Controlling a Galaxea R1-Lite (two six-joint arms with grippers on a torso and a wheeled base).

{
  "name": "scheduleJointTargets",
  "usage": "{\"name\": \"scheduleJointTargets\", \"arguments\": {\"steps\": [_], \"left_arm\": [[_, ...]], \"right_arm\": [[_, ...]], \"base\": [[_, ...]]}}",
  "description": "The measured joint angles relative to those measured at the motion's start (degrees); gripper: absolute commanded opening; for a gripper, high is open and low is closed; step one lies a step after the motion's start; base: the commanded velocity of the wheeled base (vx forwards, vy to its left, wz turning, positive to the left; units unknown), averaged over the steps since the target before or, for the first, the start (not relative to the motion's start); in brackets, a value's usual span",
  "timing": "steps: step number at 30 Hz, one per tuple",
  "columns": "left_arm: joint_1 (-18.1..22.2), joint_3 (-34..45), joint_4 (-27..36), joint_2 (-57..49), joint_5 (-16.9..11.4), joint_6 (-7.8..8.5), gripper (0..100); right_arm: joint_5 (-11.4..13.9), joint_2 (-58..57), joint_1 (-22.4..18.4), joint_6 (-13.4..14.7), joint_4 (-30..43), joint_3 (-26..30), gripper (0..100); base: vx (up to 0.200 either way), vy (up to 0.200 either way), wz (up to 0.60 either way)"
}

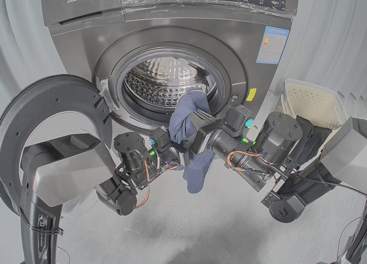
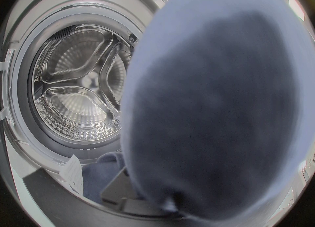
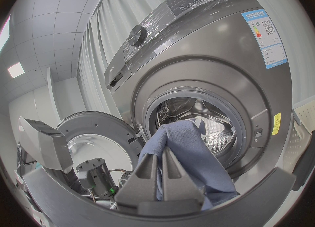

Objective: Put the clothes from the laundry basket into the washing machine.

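Note:
A blue garment [image 1: 189, 119] hangs in front of the washing machine's open drum [image 1: 168, 74], its top edge about halfway up the opening and its tail drooping toward the floor. My right gripper [image 1: 194, 117] is shut on the garment's upper fold; the right wrist view shows the cloth [image 3: 193, 149] pinched by my right gripper [image 3: 159, 160]. My left gripper [image 1: 182, 158] sits lower, against the hanging cloth, which drapes over it [image 2: 213, 106]. The cream laundry basket [image 1: 313, 100] stands to the right of the machine with a dark garment [image 1: 313, 138] over its front rim.
The round machine door [image 1: 49, 100] is swung wide open on the left, close to my left arm. The steel drum [image 2: 78, 89] looks bare inside. Grey floor [image 1: 214, 222] lies open in front of the machine. A pale curtain hangs behind.

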Motion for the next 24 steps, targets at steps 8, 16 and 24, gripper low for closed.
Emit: {"name": "scheduleJointTargets", "arguments": {"steps": [8, 16, 24], "left_arm": [[0.37, 0.41, -0.09, -0.55, 0.61, -0.49, 0], [0.96, 3.96, 0.20, -5.92, 2.36, -1.91, 0], [0.20, 9.14, 0.27, -14.09, 5.53, -2.38, 0]], "right_arm": [[0.13, -1.55, -2.24, 0.05, 0.06, 1.07, 0], [0.21, -4.05, -6.05, 0.66, -0.74, 5.91, 0], [0.38, -4.11, -6.02, 0.85, -1.76, 11.96, 0]], "base": [[0.000, 0.000, 0.00], [0.000, 0.000, 0.00], [0.000, 0.000, 0.00]]}}
